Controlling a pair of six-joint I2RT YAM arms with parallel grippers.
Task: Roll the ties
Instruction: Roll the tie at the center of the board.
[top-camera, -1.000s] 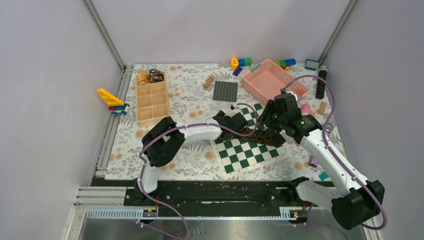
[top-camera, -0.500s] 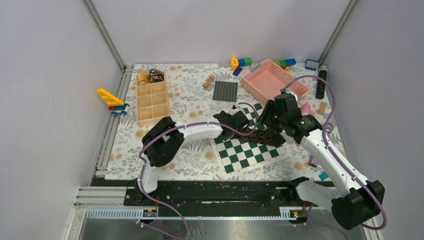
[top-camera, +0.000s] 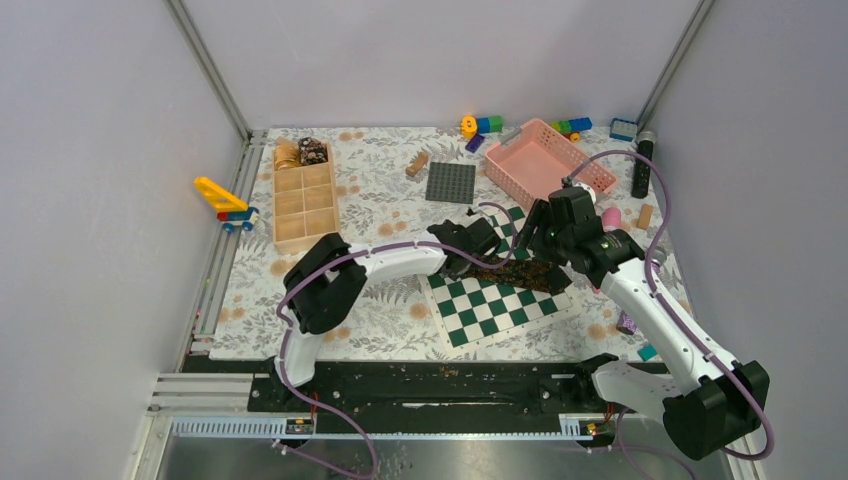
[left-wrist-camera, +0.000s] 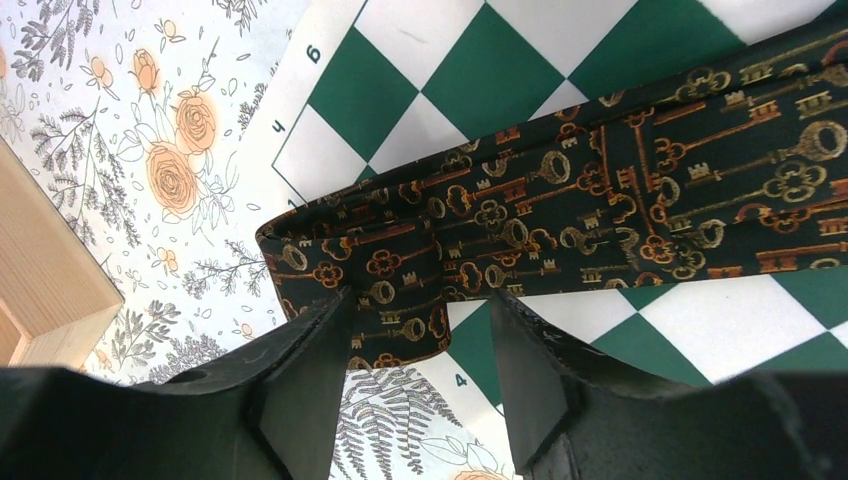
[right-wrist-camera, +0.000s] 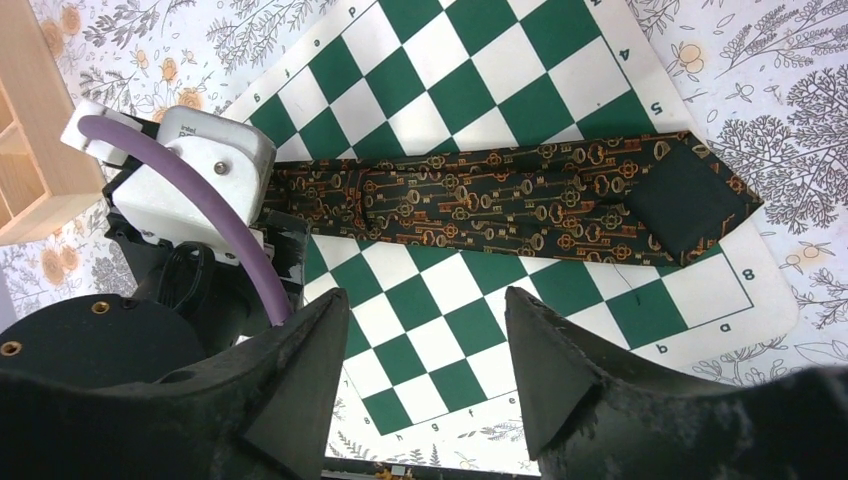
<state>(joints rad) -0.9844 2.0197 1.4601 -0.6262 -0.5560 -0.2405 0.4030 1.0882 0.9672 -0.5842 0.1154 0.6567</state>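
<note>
We see our left hand (left-wrist-camera: 422, 300) open astride the folded end of the dark tie (left-wrist-camera: 620, 200) (it lies on the chessboard (left-wrist-camera: 500, 60)); our right hand (right-wrist-camera: 425, 300) hovers open above both.

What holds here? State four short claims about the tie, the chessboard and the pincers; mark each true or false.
The dark key-patterned cloth necktie lies on the green-and-white chessboard. True.
The necktie is rolled into a coil. False: it lies stretched out, folded only at one end.
The left pincer stands open at that folded end. True.
The right pincer grips the necktie's wide end. False: it is open, holding nothing.
</note>
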